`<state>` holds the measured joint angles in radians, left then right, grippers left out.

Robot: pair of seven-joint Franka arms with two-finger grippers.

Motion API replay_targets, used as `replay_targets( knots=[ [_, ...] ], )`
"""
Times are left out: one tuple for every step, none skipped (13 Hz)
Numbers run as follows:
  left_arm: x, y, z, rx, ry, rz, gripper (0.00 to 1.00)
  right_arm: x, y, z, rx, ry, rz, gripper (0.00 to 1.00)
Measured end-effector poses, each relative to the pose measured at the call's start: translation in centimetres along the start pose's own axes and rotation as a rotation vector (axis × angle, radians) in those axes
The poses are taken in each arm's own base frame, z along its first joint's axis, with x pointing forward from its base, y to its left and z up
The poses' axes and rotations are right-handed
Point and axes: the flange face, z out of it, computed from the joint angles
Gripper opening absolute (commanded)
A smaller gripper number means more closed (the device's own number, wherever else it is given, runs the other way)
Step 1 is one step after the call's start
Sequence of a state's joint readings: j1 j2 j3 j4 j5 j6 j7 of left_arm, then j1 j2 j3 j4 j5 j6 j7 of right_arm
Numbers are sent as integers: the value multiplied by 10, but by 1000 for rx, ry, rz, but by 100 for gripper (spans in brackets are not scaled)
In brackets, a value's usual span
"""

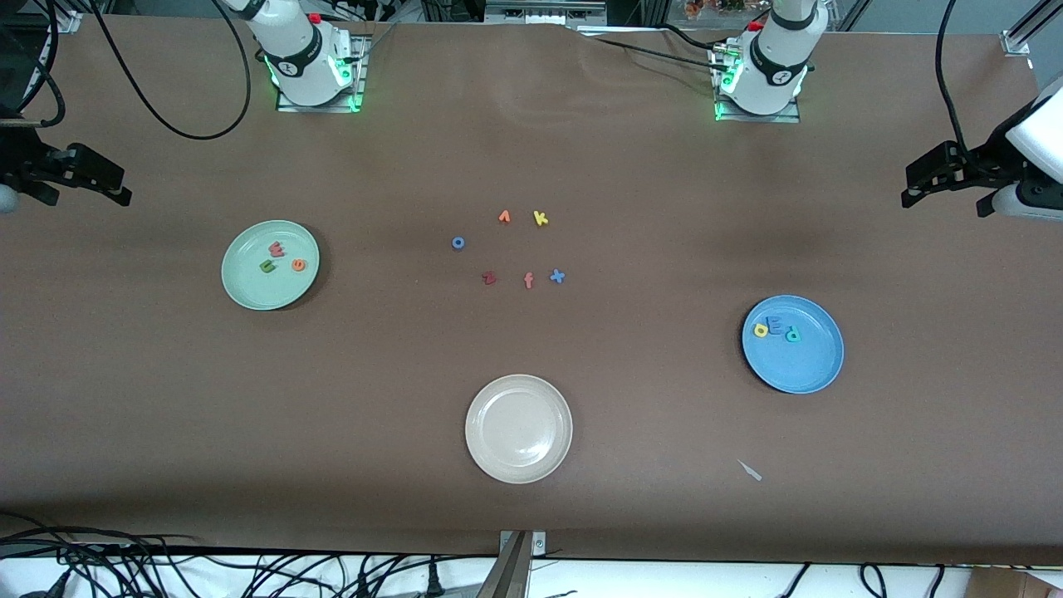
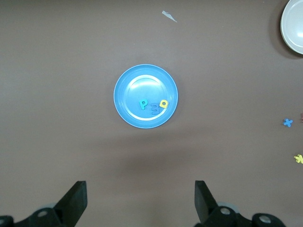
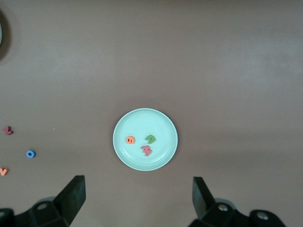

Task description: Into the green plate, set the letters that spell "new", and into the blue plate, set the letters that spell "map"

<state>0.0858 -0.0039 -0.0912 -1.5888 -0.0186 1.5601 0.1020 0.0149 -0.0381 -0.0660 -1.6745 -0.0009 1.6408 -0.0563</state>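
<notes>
Sorted lots: green "n" (image 1: pixel 266 267), orange "e" (image 1: pixel 298 265) and salmon "w" (image 1: pixel 276 248) lie in the green plate (image 1: pixel 241 291); blue "m" (image 1: pixel 775 325), yellow "a" (image 1: pixel 760 330) and teal "p" (image 1: pixel 793 335) lie in the blue plate (image 1: pixel 801 374), so the task appears complete. The left gripper (image 1: pixel 934 178) and right gripper (image 1: pixel 91 178) wait over the table's ends, jaws spread wide and empty. The brown table (image 1: pixel 664 432) also carries a cream plate (image 1: pixel 518 428) and six loose letters at its centre.

A robotics lab: two bolted-down arm bases (image 1: pixel 314 71) (green-lit) on a brown-covered table (image 1: pixel 166 399) edged with loose cables (image 1: pixel 249 573).

Bare table (image 1: pixel 648 399) rings the green plate (image 1: pixel 249 291) and blue plate (image 1: pixel 810 370); loose letters (image 1: pixel 515 249) clutter only mid-table.
</notes>
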Motion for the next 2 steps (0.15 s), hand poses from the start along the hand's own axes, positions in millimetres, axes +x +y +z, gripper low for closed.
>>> replay_targets(
  knots=[
    [1, 0, 1, 0, -3, 0, 100, 0, 0, 0, 0, 0, 0, 100],
    [2, -1, 3, -1, -6, 0, 100, 0, 0, 0, 0, 0, 0, 100]
  ],
)
